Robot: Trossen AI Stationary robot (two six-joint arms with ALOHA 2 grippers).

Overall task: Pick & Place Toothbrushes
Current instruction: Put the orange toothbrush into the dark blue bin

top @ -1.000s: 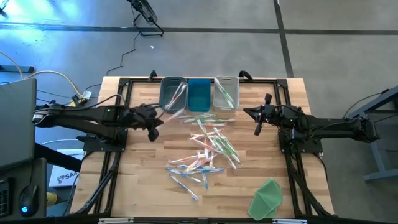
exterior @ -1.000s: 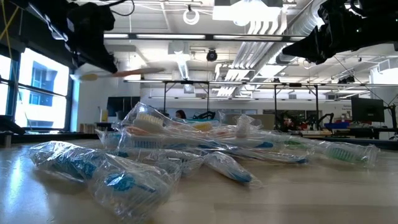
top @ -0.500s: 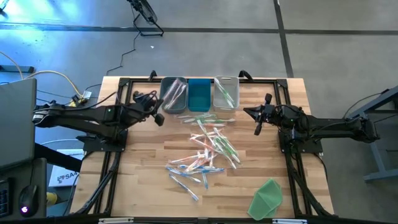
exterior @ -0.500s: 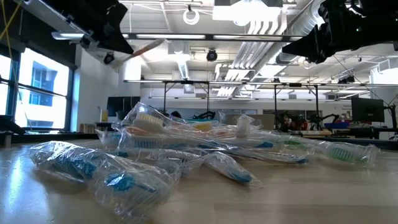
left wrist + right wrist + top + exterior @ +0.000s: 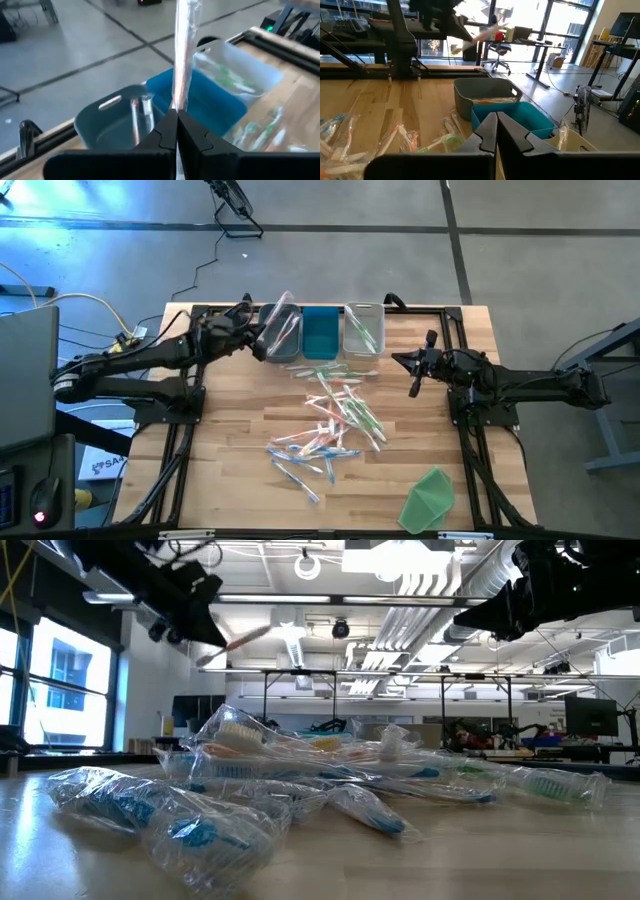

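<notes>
Many plastic-wrapped toothbrushes (image 5: 335, 420) lie in a loose pile in the middle of the table, close up in the low view (image 5: 300, 775). My left gripper (image 5: 258, 343) hovers above the left edge of the grey-blue bin (image 5: 279, 330), shut on one wrapped toothbrush (image 5: 183, 45). That toothbrush also shows in the low view (image 5: 236, 642). My right gripper (image 5: 413, 385) waits shut and empty over the table's right part, beside the pile. My left gripper pinches the wrapped toothbrush between its two fingers at one end (image 5: 175, 102). The rest sticks out past the fingertips over the grey-blue bin (image 5: 117, 117), along the fingers' line. It is lifted clear and slants upward in the low view.
Three bins stand in a row at the far edge: grey-blue, blue (image 5: 320, 330) and a clear one (image 5: 363, 328) holding some toothbrushes. A flat green sheet (image 5: 430, 498) lies at the near right corner. Bare wood lies left of the pile.
My left gripper has carried the wrapped toothbrush from the table's left middle toward the far edge and a little right, up to the grey-blue bin. It has turned, so the brush now points over that bin and slants upward. It stayed shut.
</notes>
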